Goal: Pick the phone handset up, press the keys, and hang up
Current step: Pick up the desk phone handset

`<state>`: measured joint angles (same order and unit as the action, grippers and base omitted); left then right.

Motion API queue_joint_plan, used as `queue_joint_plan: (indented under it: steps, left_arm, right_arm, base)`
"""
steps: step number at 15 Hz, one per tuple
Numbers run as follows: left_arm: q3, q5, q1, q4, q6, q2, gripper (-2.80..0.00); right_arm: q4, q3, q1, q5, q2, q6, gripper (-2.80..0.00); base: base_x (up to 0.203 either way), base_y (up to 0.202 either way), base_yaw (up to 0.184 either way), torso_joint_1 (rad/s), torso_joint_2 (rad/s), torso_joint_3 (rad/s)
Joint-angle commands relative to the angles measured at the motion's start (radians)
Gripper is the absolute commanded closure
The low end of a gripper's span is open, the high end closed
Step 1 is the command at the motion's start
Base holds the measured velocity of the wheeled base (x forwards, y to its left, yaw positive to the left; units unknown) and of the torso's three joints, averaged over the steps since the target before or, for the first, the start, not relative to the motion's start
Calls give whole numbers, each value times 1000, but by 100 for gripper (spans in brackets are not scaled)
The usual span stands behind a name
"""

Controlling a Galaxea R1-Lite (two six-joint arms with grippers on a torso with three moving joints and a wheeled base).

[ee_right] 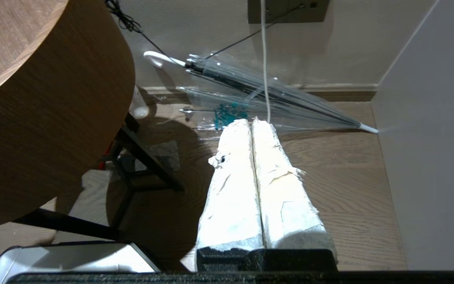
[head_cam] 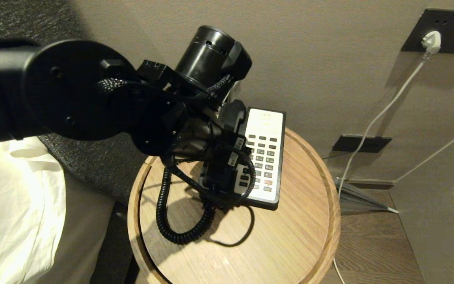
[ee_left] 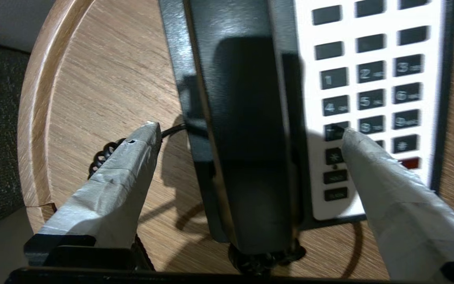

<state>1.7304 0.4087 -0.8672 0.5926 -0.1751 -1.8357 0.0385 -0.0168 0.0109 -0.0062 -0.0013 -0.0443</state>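
Blocky black plastic phone handset (ee_left: 250,130) lies between open left gripper (ee_left: 250,134).

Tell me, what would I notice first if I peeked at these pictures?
The big black left arm, reaching over the round wooden table. Its left claw hangs open, one finger each side of the black phone handset, which lies on the phone base beside the white keypad. A curly black cord loops across the table.

handset (ee_left: 246,130) on base's (head_cam: 264,157) left | base on table (head_cam: 290,236)
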Motion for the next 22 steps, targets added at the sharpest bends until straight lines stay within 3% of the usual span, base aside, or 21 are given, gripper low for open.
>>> queue_joint_plan:
  steps: [1,16,17,22]
  left_arm:
    - [-2,2,8,4,1,-2,-280]
    - [0,1,22,4,-11,-14,-280]
    - [0,1,23,4,-14,-16,0]
    - [4,1,25,1,-35,-24,0]
  right_arm:
    - [0,0,0,0,-2,0,0]
    - [0,0,0,0,-2,0,0]
    - [1,0,0,0,-2,0,0]
    - [0,0,0,0,-2,0,0]
  base:
    - [0,0,0,0,0,0]
    - [0,0,0,0,0,0]
    - [0,0,0,0,0,0]
    - [0,0,0,0,0,0]
